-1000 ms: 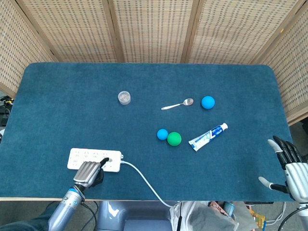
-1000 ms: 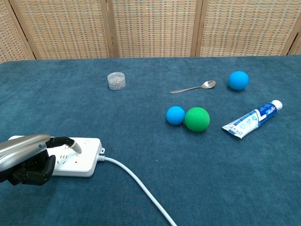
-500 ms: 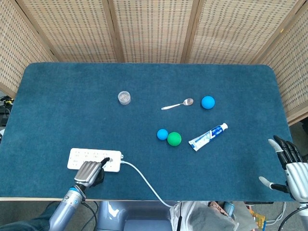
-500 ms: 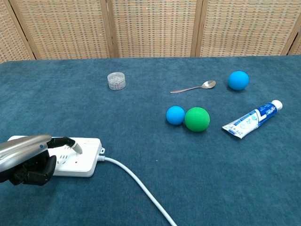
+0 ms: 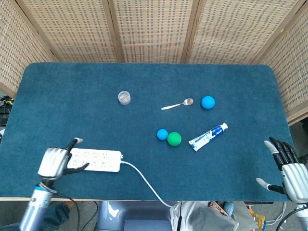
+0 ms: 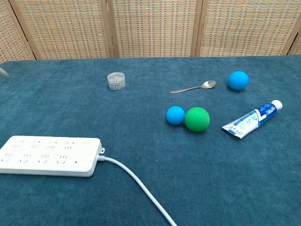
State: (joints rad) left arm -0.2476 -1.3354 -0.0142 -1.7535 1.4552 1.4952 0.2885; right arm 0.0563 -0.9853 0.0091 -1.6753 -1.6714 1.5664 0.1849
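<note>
A white power strip point(image 5: 95, 160) lies near the front-left edge of a blue-carpeted table point(image 5: 144, 82), its cord point(image 5: 144, 185) trailing off the front. The left hand point(image 5: 54, 163) hovers at its left end, fingers apart, holding nothing; the right hand point(image 5: 288, 166) waits released. A clumsy regrasp could drag the strip overboard.

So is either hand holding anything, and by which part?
Nothing is held. The left hand is open at the left end of the power strip; the right hand is open, near nothing.
</note>
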